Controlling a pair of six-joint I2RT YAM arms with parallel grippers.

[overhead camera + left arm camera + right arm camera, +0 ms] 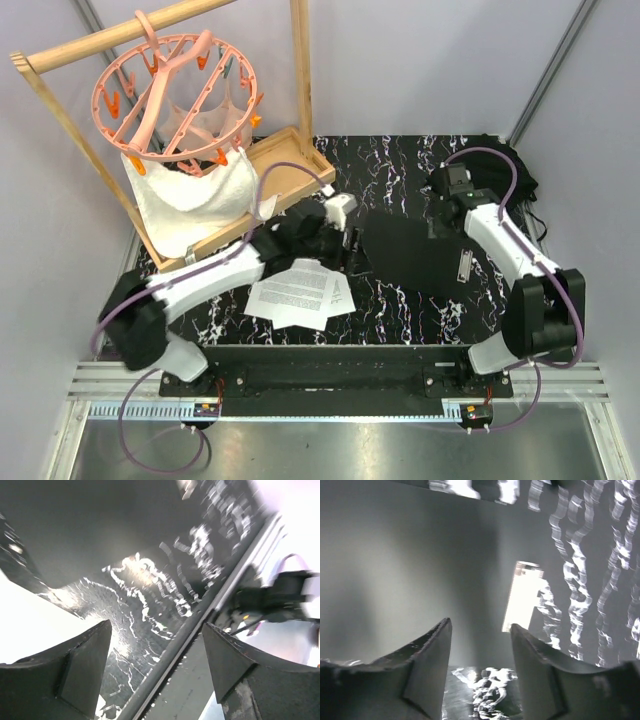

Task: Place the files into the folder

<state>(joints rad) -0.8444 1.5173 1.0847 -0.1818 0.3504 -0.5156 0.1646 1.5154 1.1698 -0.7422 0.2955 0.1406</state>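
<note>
The files [298,291], a few printed white sheets, lie on the marbled black table near the front middle. The folder [412,256], a flat black board, lies just to their right, with its silver clip [465,263] at the right short edge. My left gripper [352,250] is open and empty, well above the gap between the files and the folder's left edge. In the left wrist view [157,625] the folder [100,525] is ahead and a sheet [30,625] is at the left. My right gripper [440,228] is open and empty over the folder's far edge [395,565], near the clip [522,597].
A wooden rack [290,165] with a pink peg hanger [175,90] and a white towel [190,195] stands at the back left. A lumpy black fabric bundle [510,165] sits at the back right. The table's front edge and metal rail [200,630] run some way from the left gripper.
</note>
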